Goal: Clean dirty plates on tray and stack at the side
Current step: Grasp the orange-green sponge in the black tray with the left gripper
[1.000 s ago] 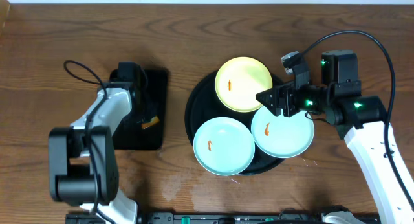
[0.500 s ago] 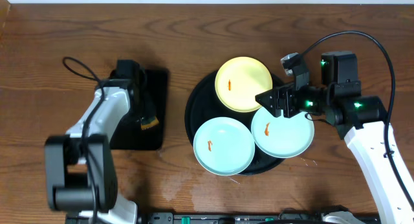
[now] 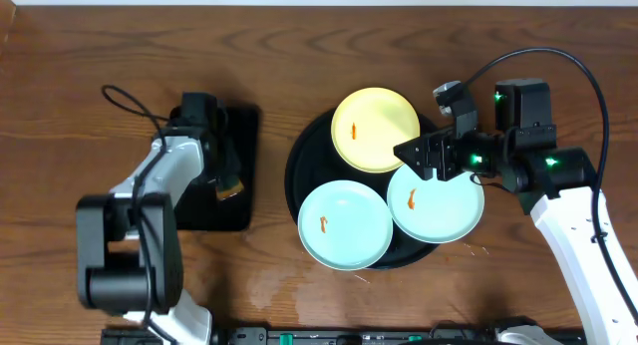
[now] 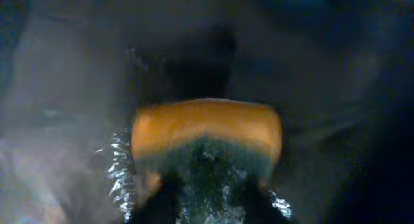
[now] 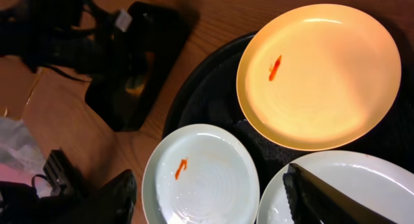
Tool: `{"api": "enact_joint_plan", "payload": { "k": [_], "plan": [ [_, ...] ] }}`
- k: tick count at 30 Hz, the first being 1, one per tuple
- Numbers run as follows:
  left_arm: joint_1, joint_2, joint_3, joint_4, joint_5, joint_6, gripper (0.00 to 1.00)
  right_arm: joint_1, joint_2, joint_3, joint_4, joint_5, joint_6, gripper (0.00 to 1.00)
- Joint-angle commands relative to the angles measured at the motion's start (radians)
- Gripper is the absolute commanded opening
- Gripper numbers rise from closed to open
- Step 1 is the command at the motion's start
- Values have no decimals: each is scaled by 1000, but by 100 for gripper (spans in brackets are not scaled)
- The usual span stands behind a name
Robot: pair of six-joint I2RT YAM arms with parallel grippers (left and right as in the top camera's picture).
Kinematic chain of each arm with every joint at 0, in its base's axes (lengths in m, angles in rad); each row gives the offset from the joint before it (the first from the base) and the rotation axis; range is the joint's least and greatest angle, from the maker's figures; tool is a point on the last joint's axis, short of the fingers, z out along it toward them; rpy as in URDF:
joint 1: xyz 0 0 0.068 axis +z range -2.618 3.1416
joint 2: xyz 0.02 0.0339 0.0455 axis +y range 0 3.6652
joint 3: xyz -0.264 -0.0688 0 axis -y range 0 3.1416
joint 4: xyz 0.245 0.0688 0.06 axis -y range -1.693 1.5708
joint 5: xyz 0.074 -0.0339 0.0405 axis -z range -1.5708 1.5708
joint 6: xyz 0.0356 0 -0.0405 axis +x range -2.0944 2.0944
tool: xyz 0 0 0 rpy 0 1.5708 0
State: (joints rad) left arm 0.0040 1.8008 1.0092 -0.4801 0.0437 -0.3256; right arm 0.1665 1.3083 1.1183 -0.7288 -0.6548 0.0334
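Wooden table [image 3: 100, 46]; black tray [image 3: 292, 175] holds orange-smeared yellow plate [image 3: 384, 136] at twelve, mint plates [image 3: 344, 230] [image 3: 451, 211] at six and four; right gripper [image 3: 414, 158] spread, left gripper [image 3: 224, 180] closing on a sponge.

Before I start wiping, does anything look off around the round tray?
Yes. The right mint plate overhangs the right rim of the tray instead of sitting fully inside it. Thin orange bits lie on the table just beyond that rim.
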Motion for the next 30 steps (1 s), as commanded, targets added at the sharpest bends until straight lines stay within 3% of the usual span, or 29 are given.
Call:
{"api": "enact_joint_plan", "payload": {
  "k": [1, 5, 9, 11, 14, 19, 25, 29, 30],
  "plan": [
    [2, 66, -21, 12, -3, 19, 8, -8, -1, 24, 2, 0, -4, 72],
    [2, 38, 8, -14, -3, 20, 7, -8, -1, 24, 0, 0, -4, 73],
    [2, -46, 52, -42, -3, 122, 8, -8, -1, 24, 2, 0, -4, 74],
    [2, -89, 56, -59, -3, 140, 25, -8, -1, 24, 3, 0, -4, 74],
    [1, -134, 56, -123, 1, 142, 43, -8, -1, 24, 2, 0, -4, 75],
    [-13, -134, 35, -193, 19, 98, 48, -8, -1, 24, 2, 28, -4, 75],
    [-36, -95, -26, -126, 15, 58, 46, -8, -1, 24, -10, 146, 34, 71],
    [-36, -44, -47, -89, -14, 34, 11, 8, -1, 23, -63, 146, 10, 64],
    [-36, -35, -47, -87, -14, 32, 8, 18, -1, 23, -78, 146, -4, 63]
  ]
}}
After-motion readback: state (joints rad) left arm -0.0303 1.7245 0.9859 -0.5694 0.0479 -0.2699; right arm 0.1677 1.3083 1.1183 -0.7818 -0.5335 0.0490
